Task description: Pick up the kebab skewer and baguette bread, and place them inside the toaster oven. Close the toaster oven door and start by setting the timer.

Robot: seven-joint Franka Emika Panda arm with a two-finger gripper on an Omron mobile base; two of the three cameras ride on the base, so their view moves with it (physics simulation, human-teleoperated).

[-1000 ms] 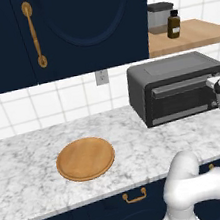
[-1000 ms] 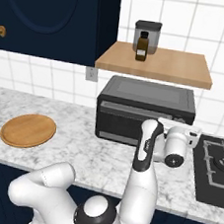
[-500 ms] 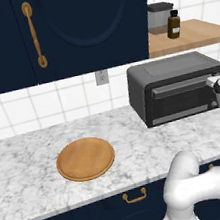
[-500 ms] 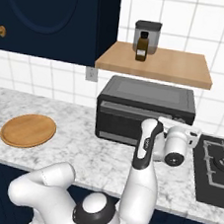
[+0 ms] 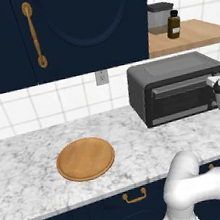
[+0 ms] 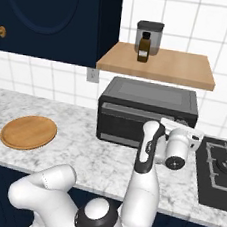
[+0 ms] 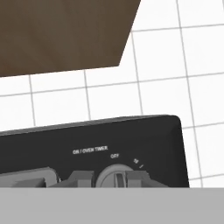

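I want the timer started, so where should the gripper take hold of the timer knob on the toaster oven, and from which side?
Grip the raised ridge across the timer knob, one finger on each side. Come straight at the front of the toaster oven, since the knob faces out from its right-hand panel and turns about that axis. The gripper already sits at the knob.

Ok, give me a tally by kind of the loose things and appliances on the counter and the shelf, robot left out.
Toaster ovens: 1, the toaster oven on the counter, door shut.
Wooden boards: 1, the round board on the counter.
Bottles: 1, the brown bottle on the shelf.
Canisters: 1, the grey canister behind the bottle.
Total: 4.
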